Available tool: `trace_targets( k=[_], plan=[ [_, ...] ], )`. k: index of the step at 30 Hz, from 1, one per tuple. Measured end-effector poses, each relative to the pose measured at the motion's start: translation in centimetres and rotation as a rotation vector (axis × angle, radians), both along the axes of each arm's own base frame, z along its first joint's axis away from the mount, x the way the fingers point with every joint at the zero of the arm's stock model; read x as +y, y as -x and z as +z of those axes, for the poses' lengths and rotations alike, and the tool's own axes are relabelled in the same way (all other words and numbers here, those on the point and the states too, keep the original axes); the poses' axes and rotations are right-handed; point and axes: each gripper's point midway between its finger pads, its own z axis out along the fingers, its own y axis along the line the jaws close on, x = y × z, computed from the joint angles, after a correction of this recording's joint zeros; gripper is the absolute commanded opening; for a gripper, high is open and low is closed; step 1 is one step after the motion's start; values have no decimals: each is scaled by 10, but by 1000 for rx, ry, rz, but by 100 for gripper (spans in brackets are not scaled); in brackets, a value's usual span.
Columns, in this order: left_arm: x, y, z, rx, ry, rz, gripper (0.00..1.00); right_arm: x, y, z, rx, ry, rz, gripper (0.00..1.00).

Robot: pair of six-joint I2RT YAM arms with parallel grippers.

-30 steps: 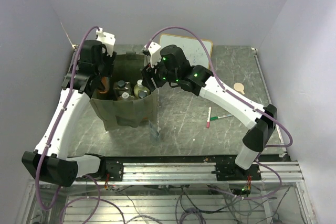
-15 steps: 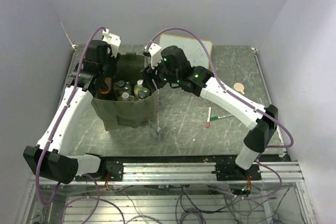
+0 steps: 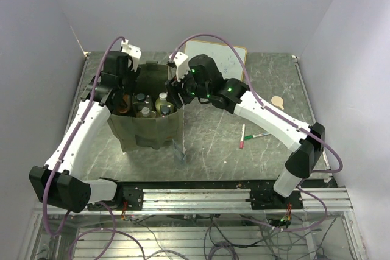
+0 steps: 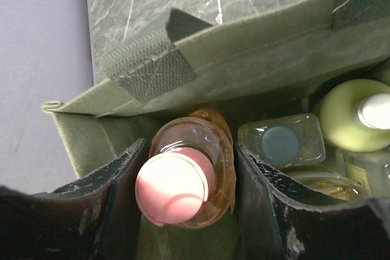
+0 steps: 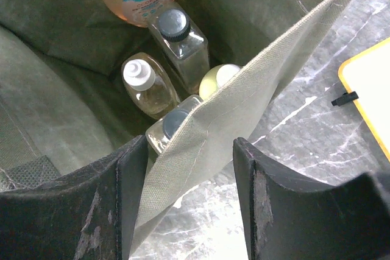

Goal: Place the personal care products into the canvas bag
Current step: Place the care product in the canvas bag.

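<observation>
Left gripper [image 4: 190, 159] sits in the mouth of the bag [image 3: 146, 131], at its left end. Its fingers [image 4: 113, 205] stand one on each side of the orange bottle [image 4: 186, 178] and press against its body, so the bottle is clamped. The bottle is upright, pink cap up, its body below the bag rim and close to the left wall. Whether its base reaches the bag floor cannot be told. Inside the bag, just beside it, stands a clear bottle [image 4: 281, 144] with a dark cap, and past that a yellow-green bottle [image 4: 350, 117] with a white cap. The right wrist view adds an amber bottle [image 5: 146, 86] with a white cap and a second clear bottle [image 5: 172, 125], dark-capped, against the right wall. All four stand cap up and packed close together. Right gripper [image 5: 189, 147] is at the top edge of the bag's right wall. Its fingers [image 5: 131, 193] are spread wide, one inside the bag and one outside, with the fabric running between them, and they are not closed on it. On the table [image 3: 213, 150], the whiteboard [image 3: 222, 58] lies at the far edge behind the right arm. The red marker [image 3: 242, 137] and green marker [image 3: 260, 134] lie close together, right of the bag and well apart from it.
</observation>
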Motion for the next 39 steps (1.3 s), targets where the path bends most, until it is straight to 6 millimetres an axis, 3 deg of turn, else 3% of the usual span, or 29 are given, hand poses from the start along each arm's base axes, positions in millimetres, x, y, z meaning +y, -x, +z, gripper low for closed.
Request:
trace_targets(
  k=[5, 18, 39],
  plan=[
    [1, 5, -15, 42, -11, 0, 7, -2, 2, -1, 1, 1, 2, 56],
    [7, 7, -23, 61, -9, 28, 7, -4, 5, -4, 3, -1, 7, 53],
    [17, 7, -67, 159, 45, 124, 7, -8, 4, -6, 13, -5, 9, 52]
  ],
)
